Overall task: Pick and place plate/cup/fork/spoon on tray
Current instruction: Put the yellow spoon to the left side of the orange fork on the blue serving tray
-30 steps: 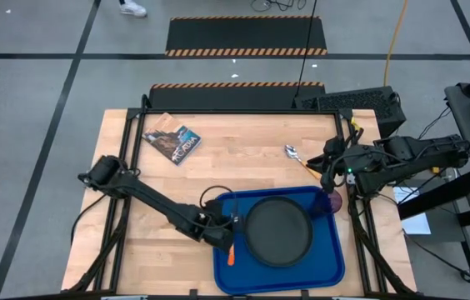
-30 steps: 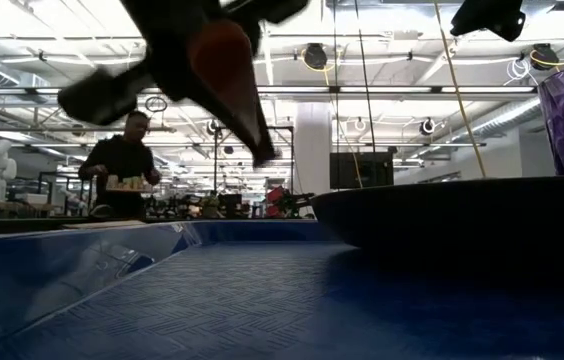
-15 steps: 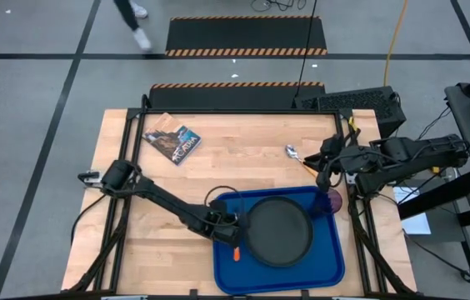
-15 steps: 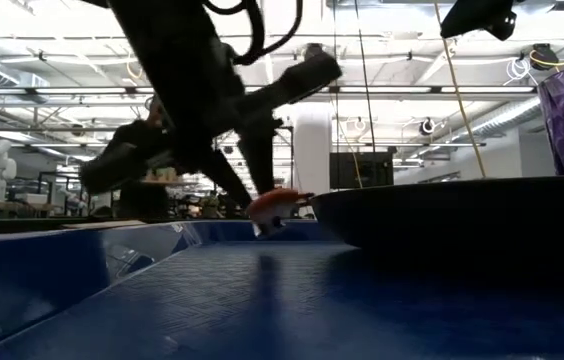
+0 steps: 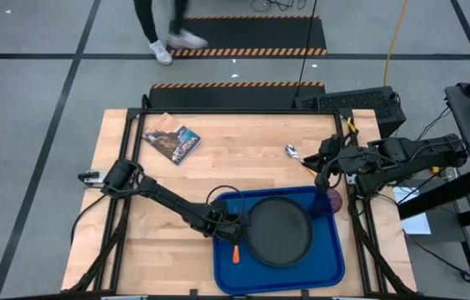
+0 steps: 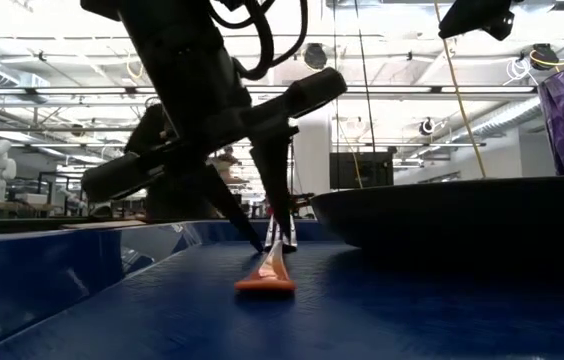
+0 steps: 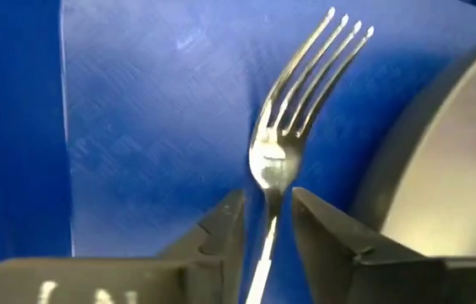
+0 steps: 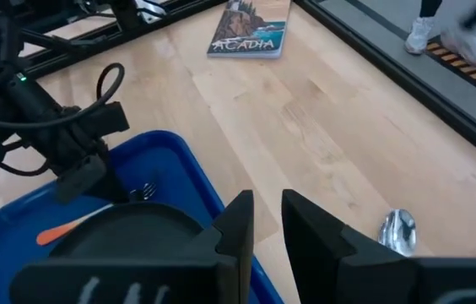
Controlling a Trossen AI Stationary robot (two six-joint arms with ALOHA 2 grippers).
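The blue tray (image 5: 335, 258) lies at the table's near right. On it the black plate (image 5: 278, 231) rests flat, and the purple cup (image 5: 332, 201) stands upright in the far right corner. The fork (image 7: 301, 93) lies flat on the tray floor left of the plate, its orange handle (image 5: 235, 252) toward the near edge. My left gripper (image 7: 267, 201) is open, pointing down, one finger on either side of the fork's neck with a gap on each side. The spoon (image 5: 293, 152) lies on the bare table beyond the tray. My right gripper (image 5: 322, 171) hovers between spoon and cup, fingers narrowly apart and empty.
A book (image 5: 172, 140) lies at the table's far left. A person's legs (image 5: 164, 33) pass on the floor beyond the far edge. The plate's rim (image 7: 449, 169) is close beside my left gripper. Bare wood spans the table's middle and left.
My left gripper has come down onto the tray beside the plate. The fork, held tilted above the tray a second ago, now lies flat on the tray floor. My right gripper has drifted slightly from the cup toward the spoon.
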